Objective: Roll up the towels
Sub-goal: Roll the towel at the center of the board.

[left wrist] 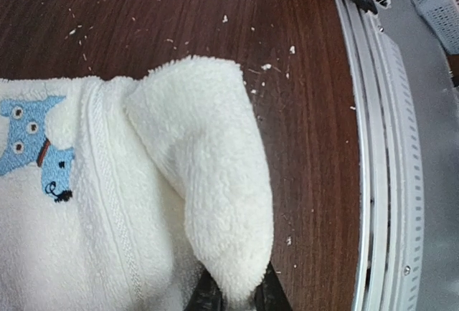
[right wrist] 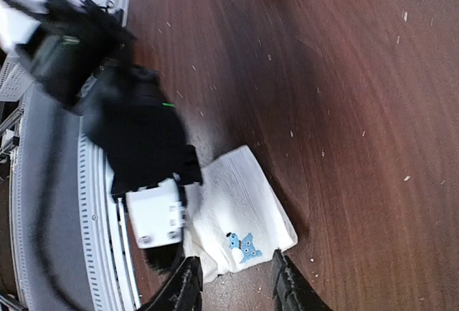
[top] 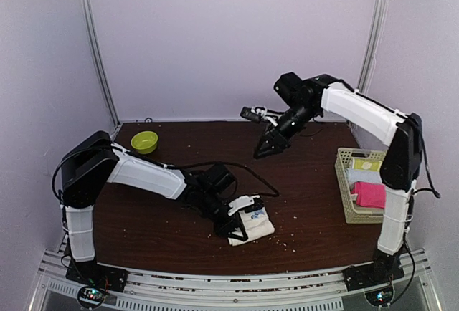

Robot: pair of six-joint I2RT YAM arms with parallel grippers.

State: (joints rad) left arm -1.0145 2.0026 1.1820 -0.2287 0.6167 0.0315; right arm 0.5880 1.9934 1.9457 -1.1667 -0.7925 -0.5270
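A cream towel (top: 252, 225) with a small blue mark (left wrist: 36, 155) lies folded on the brown table near its front edge. My left gripper (left wrist: 239, 295) is shut on a lifted corner flap of that towel (left wrist: 215, 168), its dark fingertips (left wrist: 208, 298) pinching the flap from both sides. In the top view my left gripper (top: 239, 226) sits at the towel's left side. My right gripper (top: 269, 146) hangs high over the back of the table, open, with nothing between its fingers (right wrist: 188, 288); far below it lies the cream towel (right wrist: 240, 207). The pink towel (top: 369, 194) lies in the basket.
A cream plastic basket (top: 346, 207) at the right edge also holds a yellow-green roll (top: 366, 163) and a white roll (top: 358, 176). A green bowl (top: 145, 141) stands at the back left. The metal rail (left wrist: 380, 146) runs along the table's front edge. Crumbs dot the table.
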